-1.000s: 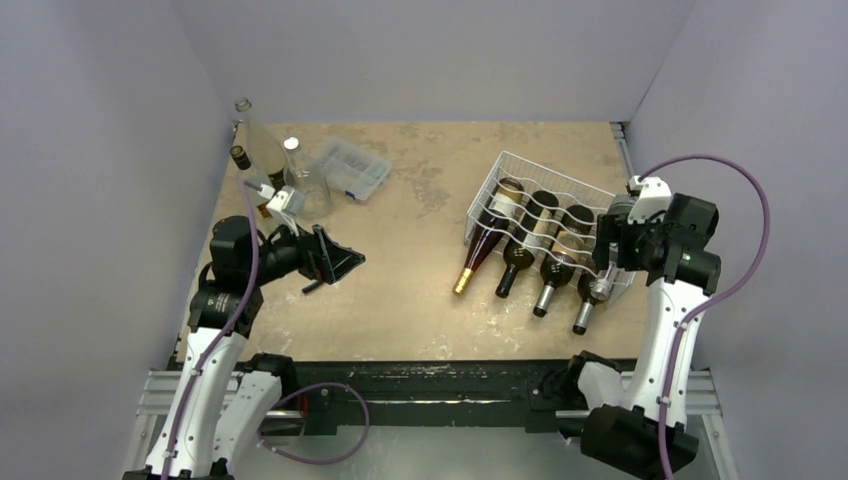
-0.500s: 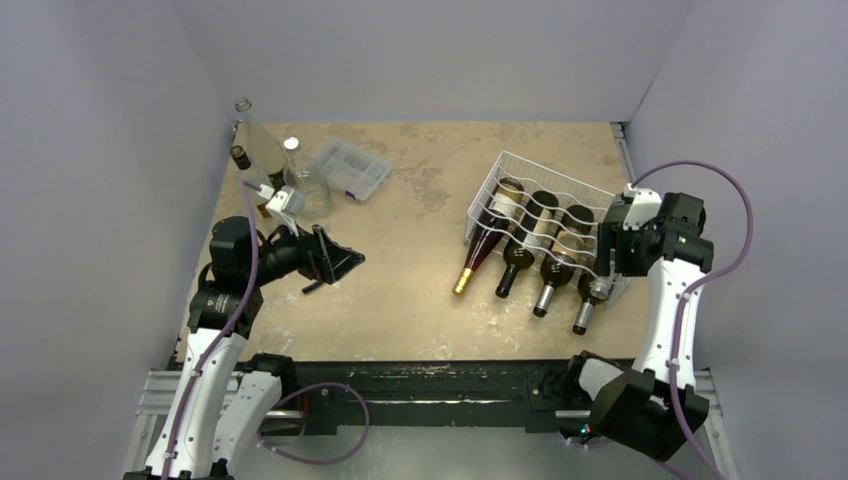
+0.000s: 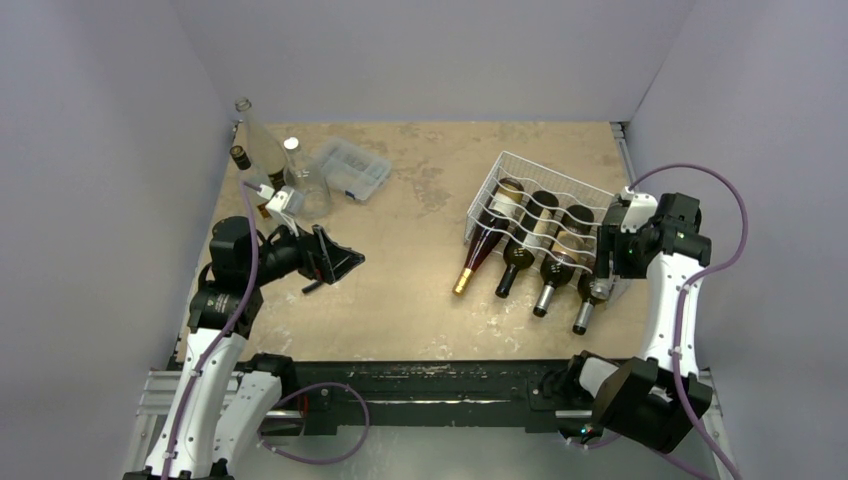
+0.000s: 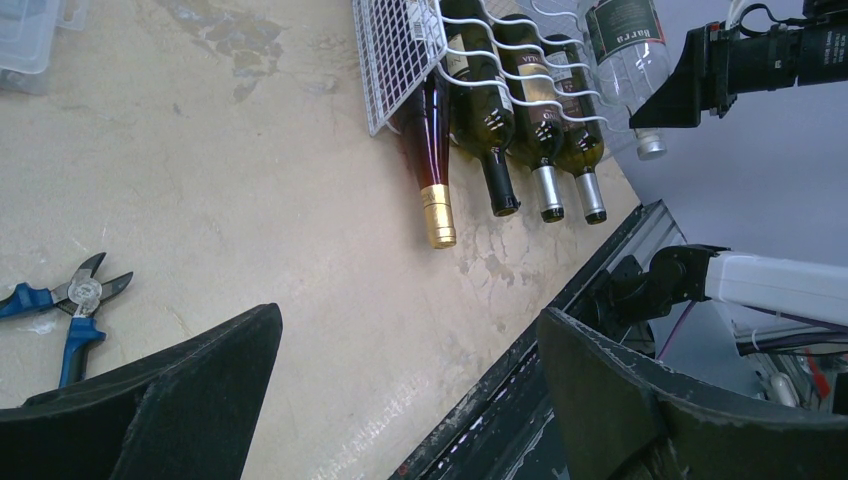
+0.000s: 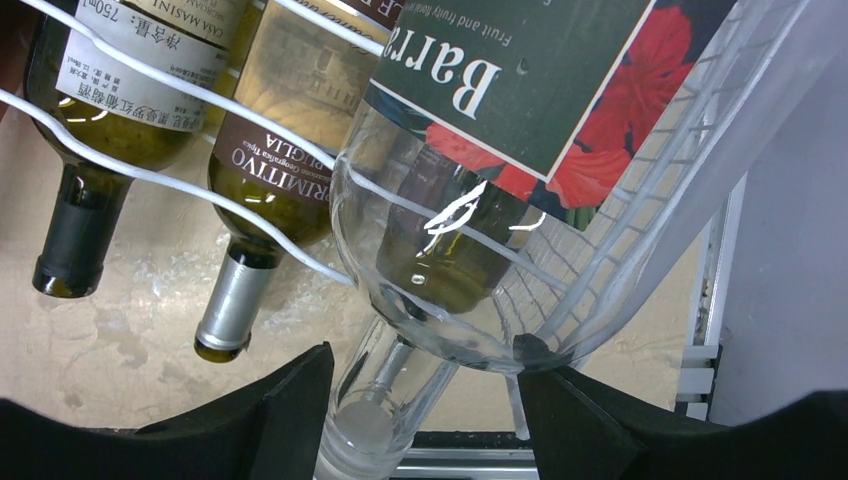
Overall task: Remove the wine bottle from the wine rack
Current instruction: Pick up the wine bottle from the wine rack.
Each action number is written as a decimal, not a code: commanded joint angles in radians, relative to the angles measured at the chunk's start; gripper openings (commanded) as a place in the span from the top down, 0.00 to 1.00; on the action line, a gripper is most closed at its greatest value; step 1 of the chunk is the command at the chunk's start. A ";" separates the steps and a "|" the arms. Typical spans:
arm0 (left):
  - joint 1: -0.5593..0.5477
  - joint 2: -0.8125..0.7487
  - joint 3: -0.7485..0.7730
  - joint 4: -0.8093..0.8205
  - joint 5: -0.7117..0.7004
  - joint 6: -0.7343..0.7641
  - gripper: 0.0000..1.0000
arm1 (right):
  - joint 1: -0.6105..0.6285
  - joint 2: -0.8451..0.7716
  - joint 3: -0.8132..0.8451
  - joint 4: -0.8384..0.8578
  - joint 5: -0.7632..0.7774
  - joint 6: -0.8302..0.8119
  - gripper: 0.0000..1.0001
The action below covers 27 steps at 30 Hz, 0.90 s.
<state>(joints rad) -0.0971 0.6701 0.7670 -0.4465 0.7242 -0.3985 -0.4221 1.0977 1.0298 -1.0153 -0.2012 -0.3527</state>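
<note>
The white wire wine rack (image 3: pixel 520 166) stands at the right of the table, and it also shows in the left wrist view (image 4: pixel 395 50). Several dark wine bottles (image 3: pixel 516 260) lie in its lower cradles, necks toward the near edge. A clear bottle with a dark label (image 5: pixel 470 200) lies on top at the rack's right end, seen also in the left wrist view (image 4: pixel 625 40). My right gripper (image 5: pixel 425 360) is open, its fingers (image 5: pixel 285 405) on either side of that bottle's neck (image 5: pixel 385 400) with room to spare. My left gripper (image 3: pixel 335 262) is open and empty over the left of the table.
A clear plastic compartment box (image 3: pixel 350 168) and several upright glass bottles (image 3: pixel 262 150) stand at the far left corner. Blue-handled pliers (image 4: pixel 70 300) lie on the table near my left gripper. The black front rail (image 4: pixel 520 400) runs along the near edge.
My right wrist has moved down and closer to the rack's right end. The left arm has not moved.
</note>
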 commanded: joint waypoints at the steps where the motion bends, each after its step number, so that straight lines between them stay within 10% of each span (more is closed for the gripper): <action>1: -0.002 -0.007 0.041 0.007 -0.005 0.024 0.00 | 0.000 0.027 -0.001 0.012 -0.010 -0.023 0.30; 27: 0.007 -0.010 0.037 0.013 -0.004 0.019 0.00 | 0.000 0.049 0.002 -0.018 -0.080 -0.066 0.43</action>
<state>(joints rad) -0.0967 0.6689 0.7670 -0.4465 0.7238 -0.3985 -0.4221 1.1408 1.0206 -1.0653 -0.2455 -0.3870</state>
